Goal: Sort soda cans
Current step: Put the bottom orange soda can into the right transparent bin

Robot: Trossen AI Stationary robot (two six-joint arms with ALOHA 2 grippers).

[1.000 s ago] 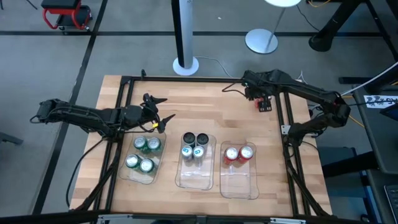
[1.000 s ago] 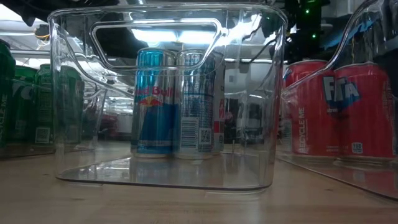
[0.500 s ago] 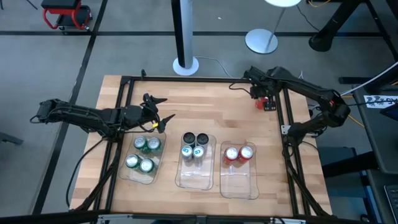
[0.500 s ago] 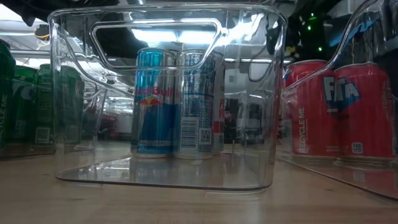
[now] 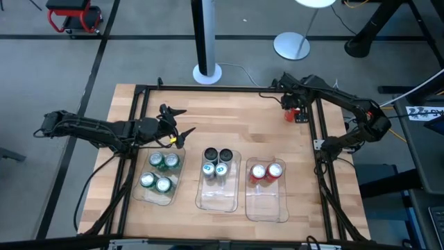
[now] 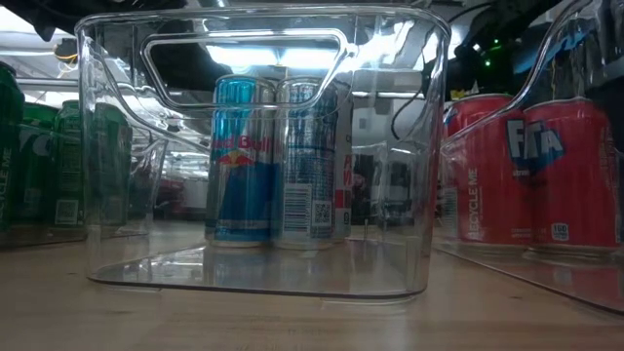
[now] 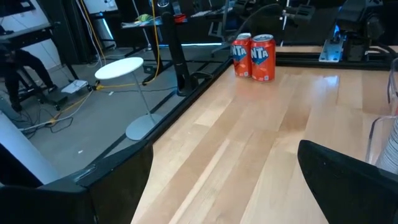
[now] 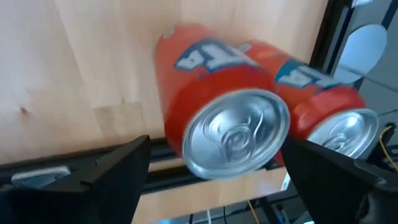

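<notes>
Two red soda cans (image 8: 233,134) stand upright side by side near the table's far right corner (image 5: 291,115). My right gripper (image 8: 217,180) hangs open above them, pointing steeply down, with one finger on each side of the nearer can's silver top and clear of it. My left gripper (image 5: 182,129) waits open over the table's left part, just beyond the green cans. Several green cans (image 5: 159,171) stand in the left clear tray, several silver-blue cans (image 5: 217,163) in the middle one, and two red cans (image 5: 266,171) in the right one.
The three clear trays (image 5: 267,207) sit in a row toward the table's near edge; bare wood lies beyond them. A black frame rail (image 5: 316,132) runs close by the two loose red cans. In the low view the middle tray (image 6: 253,278) fills the foreground.
My right gripper has gone toward the table's far right corner and come lower over the two loose red cans, tipping further downward. It has stayed open. The cans and trays have not moved.
</notes>
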